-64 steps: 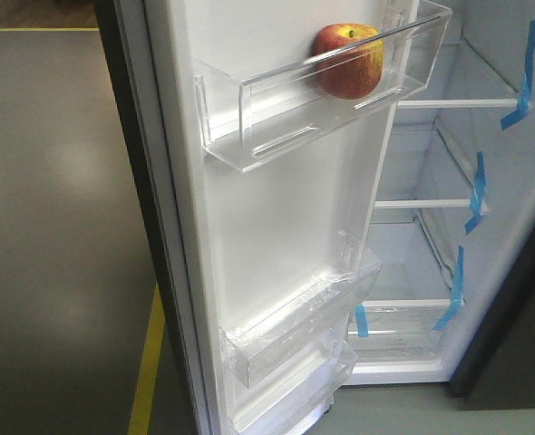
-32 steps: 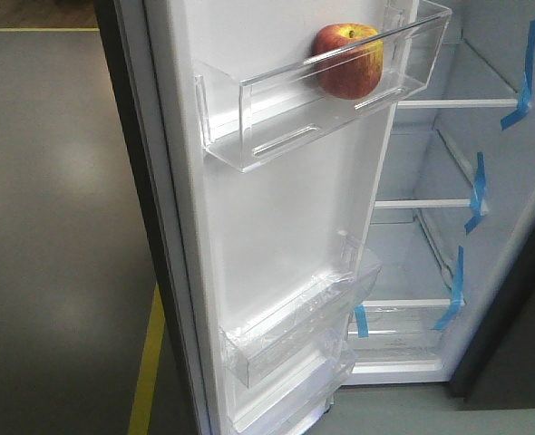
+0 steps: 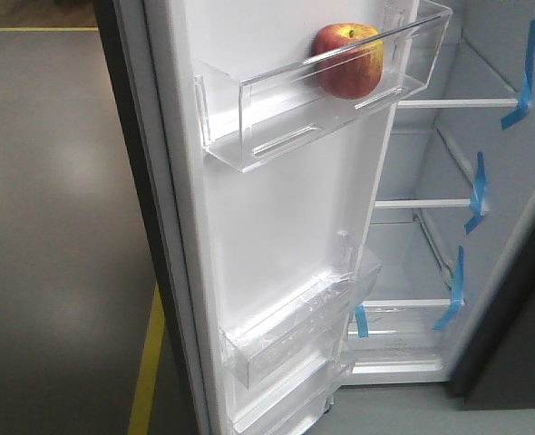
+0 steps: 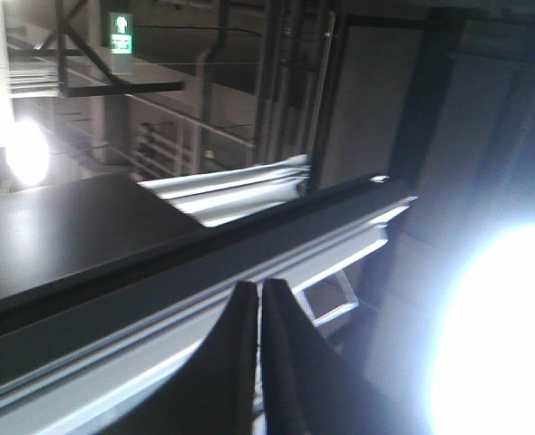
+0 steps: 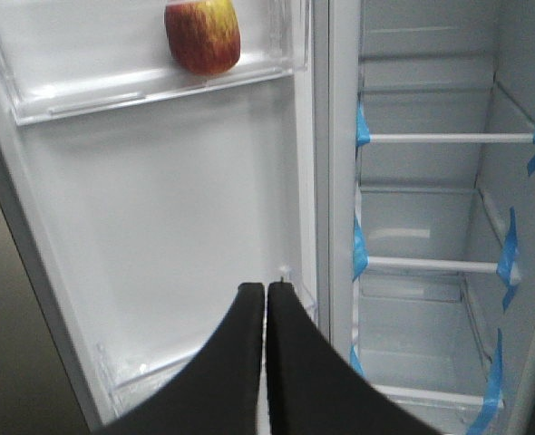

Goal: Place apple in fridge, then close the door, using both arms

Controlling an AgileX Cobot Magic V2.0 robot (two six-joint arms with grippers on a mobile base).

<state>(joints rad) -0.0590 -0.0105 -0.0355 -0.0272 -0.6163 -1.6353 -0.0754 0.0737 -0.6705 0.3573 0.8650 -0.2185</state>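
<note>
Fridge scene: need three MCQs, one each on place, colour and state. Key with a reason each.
1. Where is the round red apple with the yellow patch?
A. On a white shelf inside
B. In the top clear plastic door bin
C. On the floor

2. What colour are the tape strips inside the tall dark-grey fridge?
A. Green
B. Red
C. Blue

3. What state is the fridge's tall door, white on its inner side?
A. Open
B. Shut
C. Taken off

Key:
1 B, the apple sits behind the bin's clear front wall.
2 C, blue strips hang at the ends of the white shelves.
3 A, the door's inner face and the fridge's interior both show.
</note>
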